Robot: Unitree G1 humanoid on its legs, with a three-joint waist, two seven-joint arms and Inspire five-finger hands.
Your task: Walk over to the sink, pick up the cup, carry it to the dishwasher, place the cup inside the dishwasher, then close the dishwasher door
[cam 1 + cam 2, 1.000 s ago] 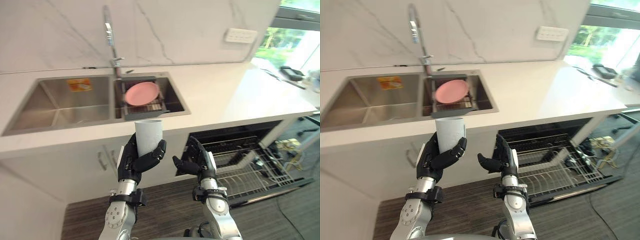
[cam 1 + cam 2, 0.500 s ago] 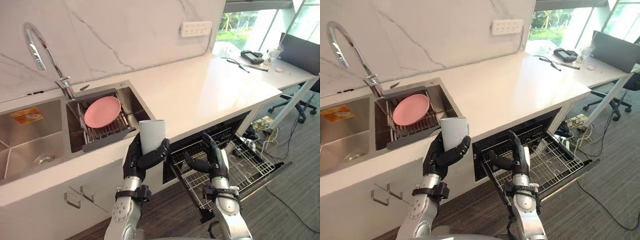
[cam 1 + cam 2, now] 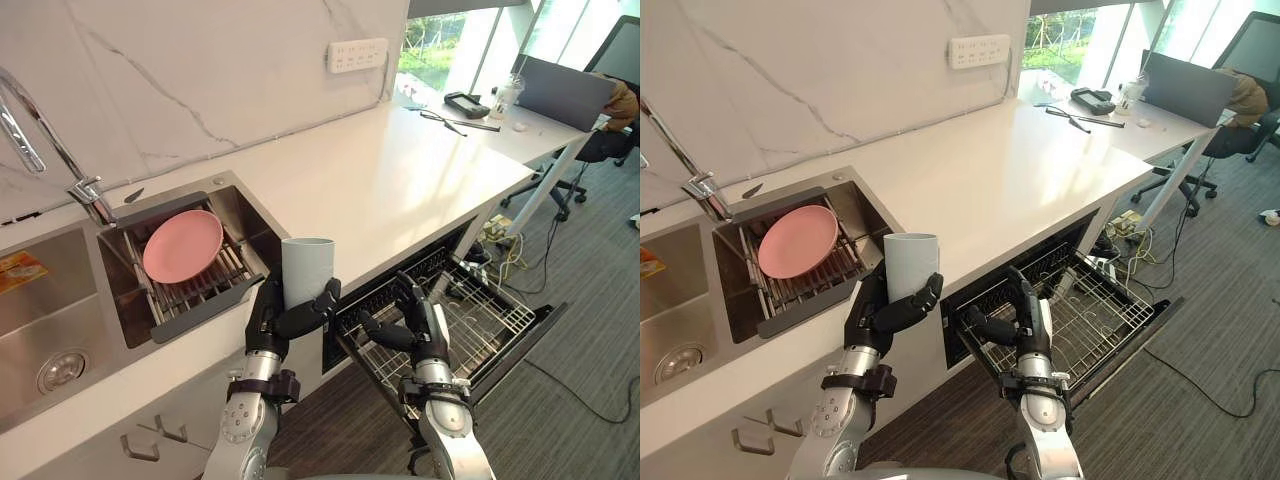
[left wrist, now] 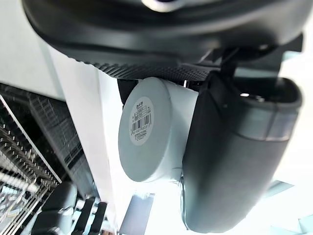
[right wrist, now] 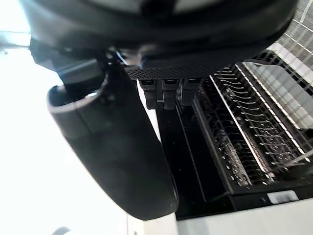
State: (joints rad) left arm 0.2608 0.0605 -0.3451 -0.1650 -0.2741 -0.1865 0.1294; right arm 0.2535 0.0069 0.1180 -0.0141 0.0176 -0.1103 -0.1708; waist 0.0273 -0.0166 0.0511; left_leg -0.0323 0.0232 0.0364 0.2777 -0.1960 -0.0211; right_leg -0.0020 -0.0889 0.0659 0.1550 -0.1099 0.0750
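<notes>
View has swung off steel sink (image 3: 30, 325) toward open black dishwasher (image 3: 490, 322), rack out. Left hand (image 3: 272, 322) still curled round pale-grey cylindrical cup (image 3: 307, 268) by white counter's (image 3: 400, 190) front edge; right hand (image 3: 425, 320) loosely spread, empty. Placing's next.

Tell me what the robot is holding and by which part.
The left hand holds the white cup upright by its lower side; the right hand is empty.

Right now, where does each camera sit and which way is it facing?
Left eye view: on the head, looking down at counter and open dishwasher; left hand curled round the cup, right hand open.
Right eye view: beside it, same scene and arms.
Left wrist view: left wrist, looking along its hand at the cup's base.
Right wrist view: right wrist, looking past its fingers at the rack.
Shared: eye views and left wrist view show the cup.
</notes>
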